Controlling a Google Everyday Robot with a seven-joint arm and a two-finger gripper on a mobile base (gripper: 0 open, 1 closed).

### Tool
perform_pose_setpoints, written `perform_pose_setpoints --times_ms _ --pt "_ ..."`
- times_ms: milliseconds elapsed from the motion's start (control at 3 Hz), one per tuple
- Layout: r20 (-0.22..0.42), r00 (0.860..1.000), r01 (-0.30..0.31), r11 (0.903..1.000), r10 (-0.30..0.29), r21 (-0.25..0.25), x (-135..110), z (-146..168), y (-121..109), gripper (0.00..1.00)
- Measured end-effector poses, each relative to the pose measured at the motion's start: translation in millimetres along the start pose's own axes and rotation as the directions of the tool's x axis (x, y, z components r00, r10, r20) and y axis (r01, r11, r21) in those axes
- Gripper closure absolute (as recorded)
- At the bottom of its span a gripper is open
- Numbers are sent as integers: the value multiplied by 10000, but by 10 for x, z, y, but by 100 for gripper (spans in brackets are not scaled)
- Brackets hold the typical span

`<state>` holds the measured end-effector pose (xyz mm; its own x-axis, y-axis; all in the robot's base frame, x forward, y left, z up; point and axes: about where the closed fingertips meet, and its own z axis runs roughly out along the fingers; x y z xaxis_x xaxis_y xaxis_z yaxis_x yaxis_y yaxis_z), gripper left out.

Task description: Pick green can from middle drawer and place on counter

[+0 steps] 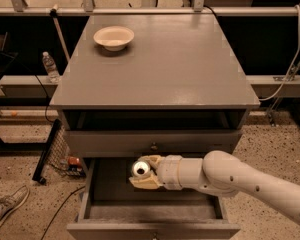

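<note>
The green can (139,168) shows mostly as its shiny silver top, inside the open middle drawer (105,204) near the drawer's middle. My gripper (142,174) reaches in from the right on a white arm, and its tan fingers (146,183) close around the can. The can stands upright between them. The counter (165,64) is the grey cabinet top above.
A white bowl (113,36) sits at the counter's far left. A drawer front with a small knob (153,146) hangs just above my wrist. A water bottle (51,66) is on a grey ledge at the left, and a black mesh rack (52,151) and a shoe (5,211) are to the left on the floor.
</note>
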<state>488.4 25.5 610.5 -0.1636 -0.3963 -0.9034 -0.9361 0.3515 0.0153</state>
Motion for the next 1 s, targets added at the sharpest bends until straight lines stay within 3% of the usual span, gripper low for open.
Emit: perform_pose_setpoints --times_ms 333,667,1000 --pt "-253 9984 489 9982 -498 -335 -275 -131 7 100" --pt "-253 9984 489 9982 -498 -336 -275 -131 7 100" --pt "-439 9961 743 9965 -759 -383 -490 -288 -27 100"
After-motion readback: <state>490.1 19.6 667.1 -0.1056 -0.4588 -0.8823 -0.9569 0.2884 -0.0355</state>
